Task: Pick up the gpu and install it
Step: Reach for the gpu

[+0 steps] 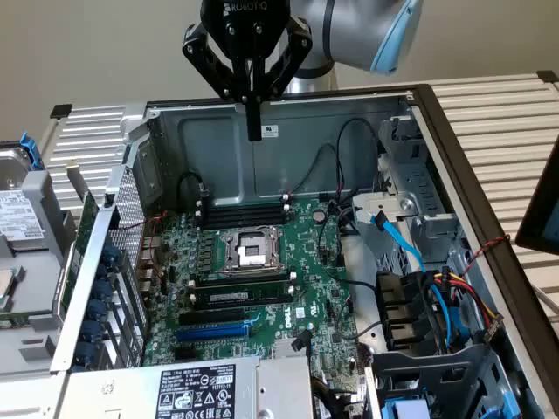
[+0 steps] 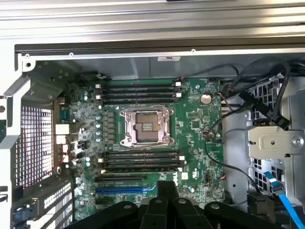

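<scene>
My gripper (image 1: 254, 131) hangs above the motherboard in the open computer case (image 1: 279, 109), shut with nothing between its fingers. In the wrist view the closed fingertips (image 2: 167, 191) hover over the green motherboard (image 2: 195, 129), near its blue expansion slot (image 2: 125, 189). That blue slot (image 1: 212, 332) lies at the near end of the motherboard (image 1: 306, 236) and holds no card. A thin green board edge with a silver strip at its far end, apparently the gpu (image 1: 77, 257), stands outside the case along the exterior view's left wall, well away from the gripper.
Black memory slots (image 1: 243, 209) flank the bare CPU socket (image 1: 249, 249). A power supply (image 1: 192, 388) sits at the near end. Cables and a drive cage (image 1: 419, 297) crowd the exterior view's right. A hard drive (image 1: 22, 214) lies outside on the left.
</scene>
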Controlling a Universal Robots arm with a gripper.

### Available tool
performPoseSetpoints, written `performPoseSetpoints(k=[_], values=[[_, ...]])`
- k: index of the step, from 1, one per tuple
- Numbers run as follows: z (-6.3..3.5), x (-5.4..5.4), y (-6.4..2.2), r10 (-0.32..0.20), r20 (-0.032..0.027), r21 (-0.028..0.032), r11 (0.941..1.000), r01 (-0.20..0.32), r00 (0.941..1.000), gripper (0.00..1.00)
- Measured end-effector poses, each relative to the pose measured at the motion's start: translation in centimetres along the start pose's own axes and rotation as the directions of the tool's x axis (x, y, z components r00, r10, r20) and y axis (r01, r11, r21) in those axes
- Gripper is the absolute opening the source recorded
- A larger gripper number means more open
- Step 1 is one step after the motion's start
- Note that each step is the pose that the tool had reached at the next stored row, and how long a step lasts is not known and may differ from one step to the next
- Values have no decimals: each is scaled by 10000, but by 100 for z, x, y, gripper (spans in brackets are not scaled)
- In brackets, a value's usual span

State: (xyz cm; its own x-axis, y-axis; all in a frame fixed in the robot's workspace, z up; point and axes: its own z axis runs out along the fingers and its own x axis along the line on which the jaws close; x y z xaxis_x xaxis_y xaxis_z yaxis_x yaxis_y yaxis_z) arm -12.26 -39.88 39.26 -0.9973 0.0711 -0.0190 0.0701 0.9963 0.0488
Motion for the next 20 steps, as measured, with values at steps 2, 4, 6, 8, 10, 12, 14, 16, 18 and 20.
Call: performPoseSetpoints(k=[2, 4, 6, 8, 10, 12, 14, 16, 18, 20], values=[[0, 0, 0, 0, 0, 1, 10000, 0, 10000, 11], [0, 1, 0, 0, 0, 0, 10000, 0, 10000, 11], [-1, 1, 0, 0, -1, 1, 10000, 0, 10000, 11], [-1, 2, 0, 0, -1, 1, 10000, 0, 10000, 11], [0, 3, 0, 1, -1, 0, 10000, -1, 10000, 11], [-1, 28, -2, 2, -1, 1, 10000, -2, 10000, 11], [-3, 114, -8, 0, 9, 0, 10000, 0, 10000, 11], [-5, 202, -14, 0, 12, -1, 10000, 0, 10000, 11], [-7, 293, -21, 0, 12, -6, 10000, 0, 10000, 11], [-9, 385, -27, 0, 10, -21, 10000, 0, 10000, 11]])
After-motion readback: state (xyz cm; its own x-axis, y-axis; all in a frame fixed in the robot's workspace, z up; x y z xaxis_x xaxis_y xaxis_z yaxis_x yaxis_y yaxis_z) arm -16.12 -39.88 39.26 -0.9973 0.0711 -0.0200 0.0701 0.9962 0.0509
